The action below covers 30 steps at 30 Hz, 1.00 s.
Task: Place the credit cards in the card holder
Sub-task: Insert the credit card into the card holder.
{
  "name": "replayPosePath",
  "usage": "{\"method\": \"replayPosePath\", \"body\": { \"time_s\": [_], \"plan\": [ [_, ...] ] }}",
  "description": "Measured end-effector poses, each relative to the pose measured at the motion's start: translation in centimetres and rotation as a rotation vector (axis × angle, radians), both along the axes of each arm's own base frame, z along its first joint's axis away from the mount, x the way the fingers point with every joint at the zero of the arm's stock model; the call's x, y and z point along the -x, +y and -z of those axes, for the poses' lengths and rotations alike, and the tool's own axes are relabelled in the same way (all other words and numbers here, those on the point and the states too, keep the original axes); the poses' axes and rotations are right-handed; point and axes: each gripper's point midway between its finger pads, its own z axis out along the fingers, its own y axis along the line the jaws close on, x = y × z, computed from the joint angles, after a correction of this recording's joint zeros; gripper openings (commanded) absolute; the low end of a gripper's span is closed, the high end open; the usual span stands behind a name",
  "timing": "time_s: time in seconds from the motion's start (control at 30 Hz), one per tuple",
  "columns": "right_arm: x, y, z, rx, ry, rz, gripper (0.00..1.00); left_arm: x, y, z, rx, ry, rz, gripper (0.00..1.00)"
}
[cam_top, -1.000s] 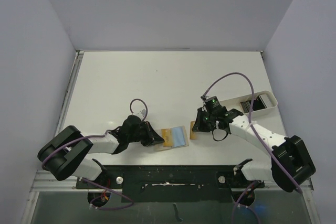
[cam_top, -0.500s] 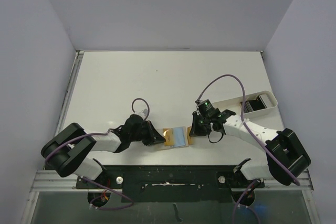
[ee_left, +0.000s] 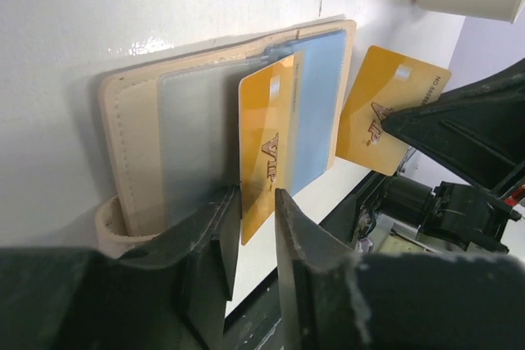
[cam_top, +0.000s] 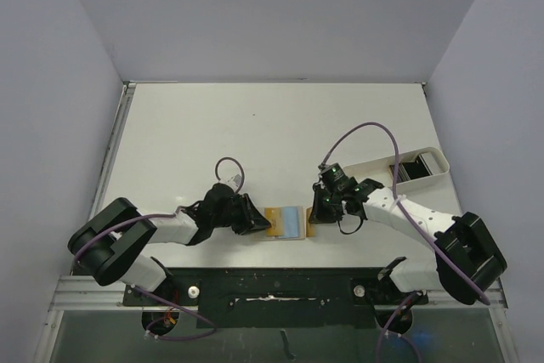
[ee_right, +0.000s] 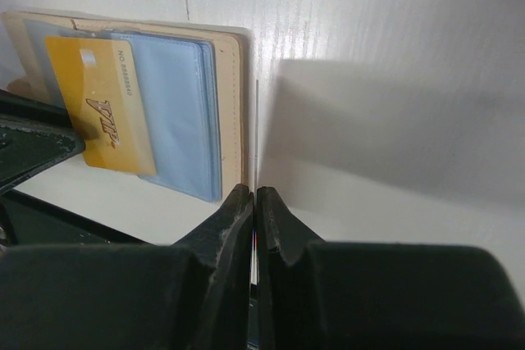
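At the near edge of the table (cam_top: 255,125), between the two arms, the card holder (cam_top: 293,221) is laid open and flat, tan border round pale blue lining, clear pockets facing up. And there it is: one gold credit card (ee_left: 264,145) is seen partly tucked into a pocket on the holder's right half, its free end sticking out toward the left gripper (cam_top: 261,225). The fingers (ee_left: 209,243) of that gripper are set narrowly apart near the holder's middle, with the card's end showing in the gap; whether the card is actually pinched cannot be told. Over on the right, a second gold card (ee_left: 385,116) is clamped firmly between the closed fingers of the right gripper (cam_top: 312,217), held raised on edge just beside the holder's right edge; contact with the holder cannot be made out. Well off to the far right, a white tray (cam_top: 435,155) is placed, and dark cards (cam_top: 408,169) are stood inside it.
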Motion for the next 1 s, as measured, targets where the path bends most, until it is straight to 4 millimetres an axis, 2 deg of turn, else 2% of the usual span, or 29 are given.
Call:
{"method": "replayPosePath", "body": {
  "time_s": [0.33, 0.7, 1.0],
  "plan": [
    [0.6, -1.1, -0.5, 0.035, -0.001, 0.019, 0.00, -1.1, 0.3, -0.8, -0.064, -0.041, -0.012, 0.37],
    [0.6, -0.9, -0.5, 0.034, 0.001, 0.019, 0.00, -1.9, 0.2, -0.3, -0.122, -0.046, 0.000, 0.38],
    [0.6, 0.1, -0.7, 0.012, -0.015, -0.010, 0.00, -2.0, -0.7, -0.1, -0.109, -0.051, 0.015, 0.38]
  ]
}}
